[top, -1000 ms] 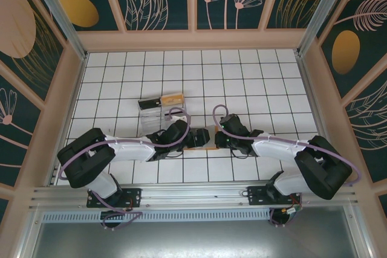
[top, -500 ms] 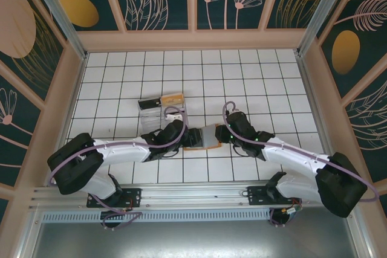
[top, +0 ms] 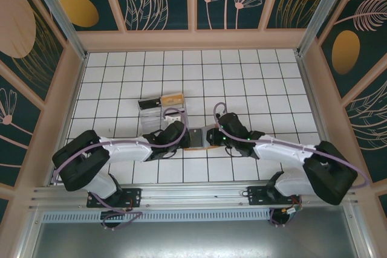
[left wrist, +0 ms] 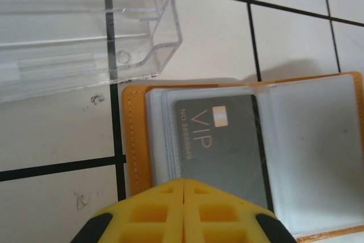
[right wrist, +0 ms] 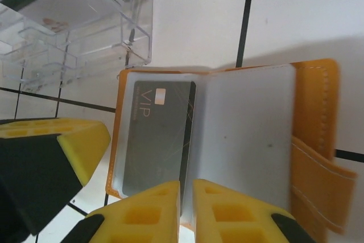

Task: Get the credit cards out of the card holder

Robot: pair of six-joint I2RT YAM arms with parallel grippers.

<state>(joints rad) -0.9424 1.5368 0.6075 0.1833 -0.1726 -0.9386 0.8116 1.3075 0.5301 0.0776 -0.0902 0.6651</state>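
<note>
Top cam: small orange-brown leather-like bifold card holder (top: 201, 137) lies open on white tiled table (top: 254, 83), betw. left gripper (top: 186, 136) & right gripper (top: 213, 137), just beside clear plastic tray (top: 158, 118).

Left wrist: yellow pads meet, no gap, over holder's near edge; nothing seen betw. them. Thin dark-grey plastic VIP card (left wrist: 224, 152) sits in a clear sleeve.

Right wrist: jaws almost closed, slim slit at card's lower corner; can't tell if card or sleeve is nipped. Card prob. light, stiff, slick; sleeve floppy. Best pinch the card's own edge, not sleeve, w/ holder pinned flat.
</note>
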